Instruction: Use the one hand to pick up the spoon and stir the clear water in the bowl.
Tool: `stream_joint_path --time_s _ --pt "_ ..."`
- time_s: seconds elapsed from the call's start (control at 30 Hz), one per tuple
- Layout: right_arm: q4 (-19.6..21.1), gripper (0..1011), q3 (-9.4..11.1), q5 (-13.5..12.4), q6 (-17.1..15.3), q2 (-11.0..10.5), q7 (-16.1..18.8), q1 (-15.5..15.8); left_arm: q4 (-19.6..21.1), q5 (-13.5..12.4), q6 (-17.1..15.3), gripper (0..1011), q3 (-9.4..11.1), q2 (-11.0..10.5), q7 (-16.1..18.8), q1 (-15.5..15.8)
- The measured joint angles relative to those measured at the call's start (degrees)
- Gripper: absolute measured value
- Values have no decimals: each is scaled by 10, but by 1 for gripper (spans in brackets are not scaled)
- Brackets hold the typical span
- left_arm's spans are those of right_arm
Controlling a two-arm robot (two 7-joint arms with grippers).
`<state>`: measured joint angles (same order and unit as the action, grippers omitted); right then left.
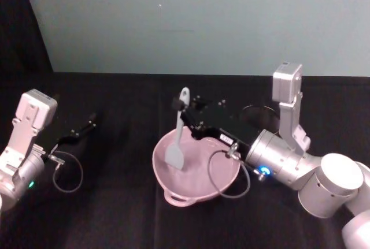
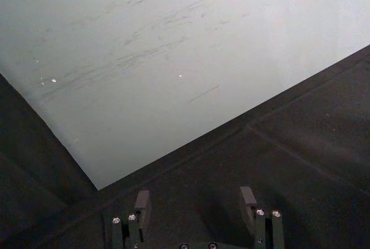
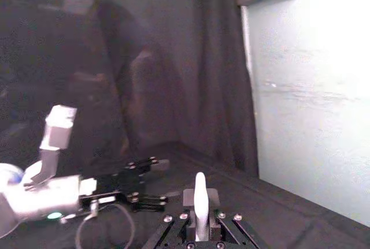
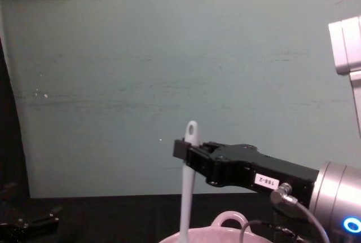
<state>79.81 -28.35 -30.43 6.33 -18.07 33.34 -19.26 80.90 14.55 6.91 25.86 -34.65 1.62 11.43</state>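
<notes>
The right hand (image 1: 179,106) pinches the spoon (image 1: 176,139) high on its handle, just under the hole at the end, with its jaws pressed onto the thin stem from both sides. The spoon hangs nearly upright, tipped a little. Its flat head is down inside the bowl (image 1: 195,194), toward the bowl's left side. The water is too clear to make out, so how deep the head sits cannot be told.

Stirring looks to be the step in hand. With so high a grip, a small move of the hand swings the head widely, so slow, small circles seem best. The head should be low enough to be wet but stay off the pink wall. A knock against the rim could push the light bowl across the black table (image 1: 115,214) or twist the slim handle in the grip. Holding one height all the way round should avoid slopping.

The right arm reaches in from the right. Its silver wrist (image 1: 277,158) is low beside the bowl's right rim, and the black hand stretches up and leftward over the bowl. Seen from the chest, the hand lies almost level above the bowl's loop handle (image 4: 228,219).

The left hand (image 1: 88,125) sits parked well to the left over the table, its fingers spread and holding nothing.
</notes>
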Motion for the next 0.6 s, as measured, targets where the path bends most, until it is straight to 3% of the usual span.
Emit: stream_joint_path --time_s 0.27,0.6 --pt "-40 123 22 -10 8 3 -17 -7 0 0 0 1005 0 0 0 0" --pt "-9 123 51 4 12 -23 -40 14 0 0 0 1005 0 0 0 0"
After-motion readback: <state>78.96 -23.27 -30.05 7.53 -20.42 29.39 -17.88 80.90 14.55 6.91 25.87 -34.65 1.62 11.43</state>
